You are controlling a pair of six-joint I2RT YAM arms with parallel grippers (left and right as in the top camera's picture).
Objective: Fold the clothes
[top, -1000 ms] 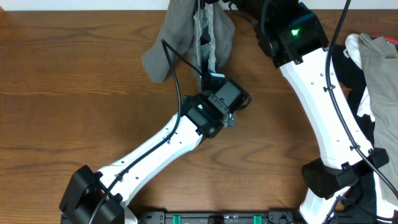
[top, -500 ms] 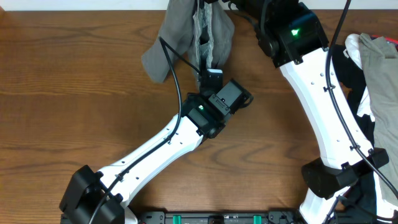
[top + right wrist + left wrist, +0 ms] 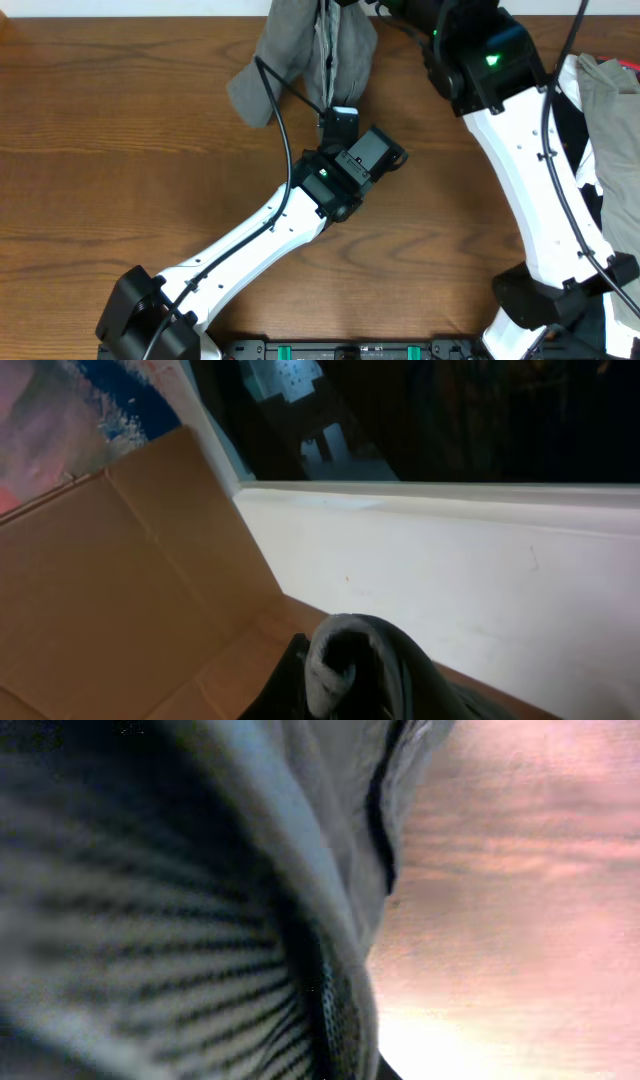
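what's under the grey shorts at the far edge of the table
Bare wooden table shows beside the shorts, and the left gripper is at their near end. Anything directly beneath the cloth is covered.

Wooden table [image 3: 120, 130], two lots of cloth.
Grey-green shorts [image 3: 290, 55] are seen hanging bunched above the brown surface right at the left gripper [image 3: 338, 118]; mixed garments [image 3: 605, 100] are heaped outboard of the right arm [image 3: 520, 170].

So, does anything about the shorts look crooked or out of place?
Yes. The shorts are not flat: they hang bunched at the far table edge, pinched by the right gripper, with one leg flopped out to the left. The left gripper sits at their lower edge.
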